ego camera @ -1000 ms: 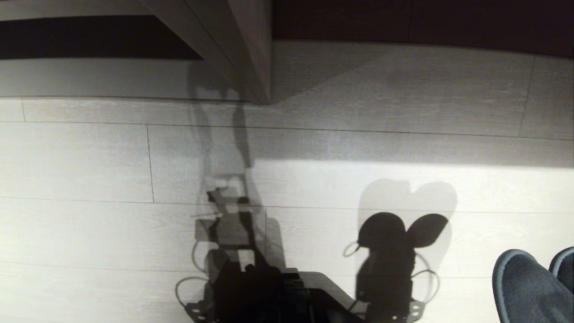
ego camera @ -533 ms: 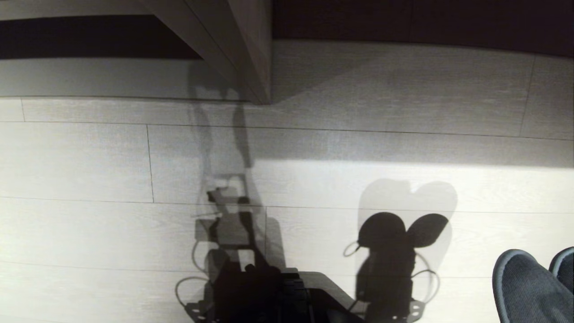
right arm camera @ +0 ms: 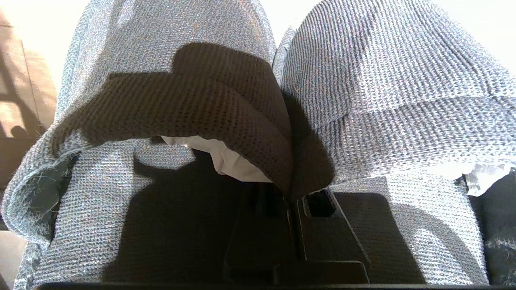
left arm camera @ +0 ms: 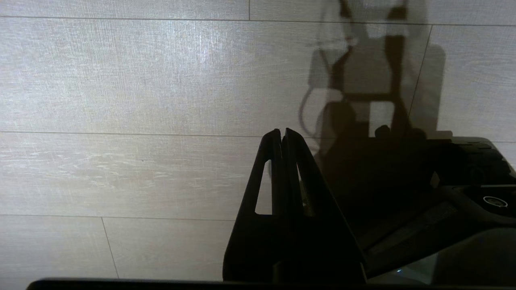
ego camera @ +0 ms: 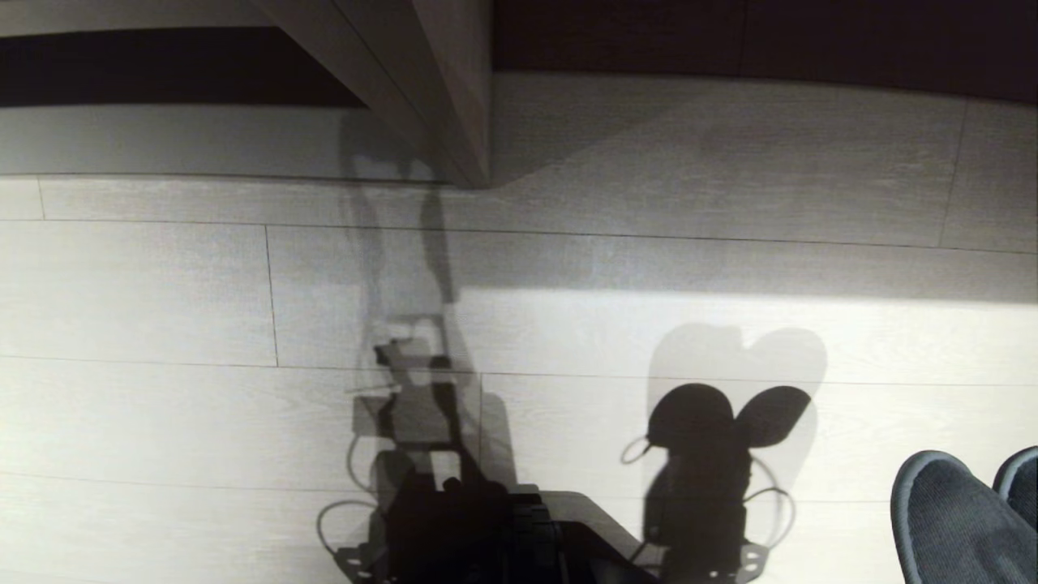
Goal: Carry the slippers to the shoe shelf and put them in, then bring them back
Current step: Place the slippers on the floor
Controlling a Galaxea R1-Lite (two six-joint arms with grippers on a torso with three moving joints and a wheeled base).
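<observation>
The slippers (ego camera: 949,511), a dark knitted pair, hang at the lower right edge of the head view above the floor. In the right wrist view both slippers (right arm camera: 225,100) fill the picture side by side, and my right gripper (right arm camera: 292,193) is shut on their two adjoining upper edges. A small white tag (right arm camera: 217,157) shows inside one of them. The shoe shelf (ego camera: 203,142) runs along the far side of the head view, with a pale base board, a dark back and one upright divider (ego camera: 454,89). My left gripper (left arm camera: 281,132) hangs shut over bare floor, holding nothing.
Pale wood-plank floor (ego camera: 162,308) lies between me and the shelf. My dark base (ego camera: 486,527) shows at the near edge. The arms and the slippers cast a shadow (ego camera: 714,422) on the floor.
</observation>
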